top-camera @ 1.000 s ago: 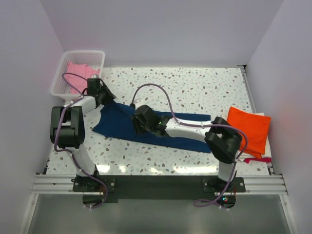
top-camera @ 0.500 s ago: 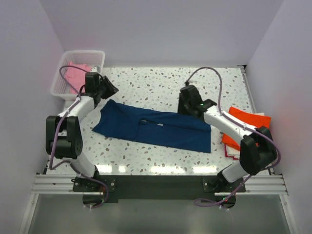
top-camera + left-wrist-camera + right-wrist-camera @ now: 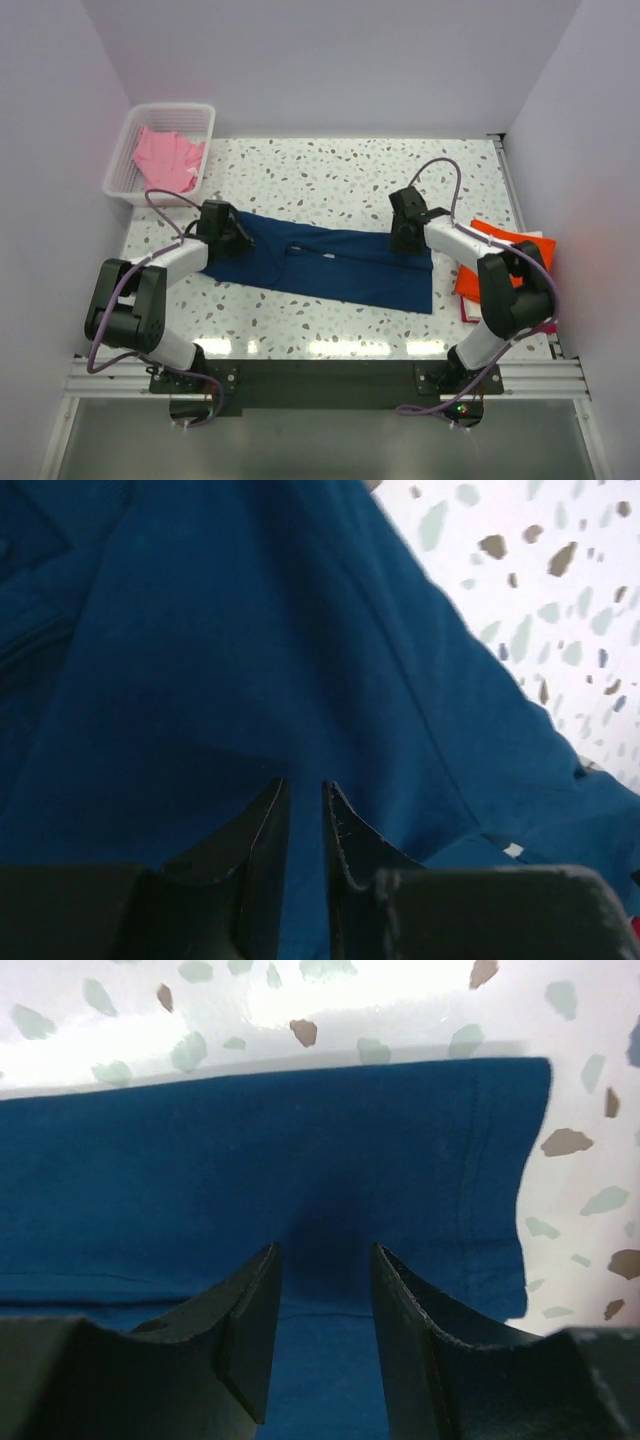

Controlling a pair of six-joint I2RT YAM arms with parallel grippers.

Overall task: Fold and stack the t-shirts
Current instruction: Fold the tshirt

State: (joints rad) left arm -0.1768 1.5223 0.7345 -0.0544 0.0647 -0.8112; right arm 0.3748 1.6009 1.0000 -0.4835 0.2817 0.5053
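Observation:
The navy t-shirt (image 3: 330,268) lies on the table as a long band folded lengthwise; its chest print is hidden. My left gripper (image 3: 238,241) is down on the shirt's left end. In the left wrist view (image 3: 305,785) its jaws are nearly together with navy cloth (image 3: 250,630) between them. My right gripper (image 3: 405,240) is at the shirt's far right corner. In the right wrist view (image 3: 325,1250) its jaws stand apart over the hem (image 3: 250,1140). A folded orange t-shirt (image 3: 515,258) lies at the right. A pink t-shirt (image 3: 165,160) sits in the basket.
The white lattice basket (image 3: 205,112) stands at the far left corner. A pink-red cloth edge (image 3: 468,312) shows under the orange shirt. White walls close the table at the back and on both sides.
My left gripper came from beside the basket down onto the shirt's left end. My right gripper moved well to the right, to the far right corner. The shirt has barely shifted.

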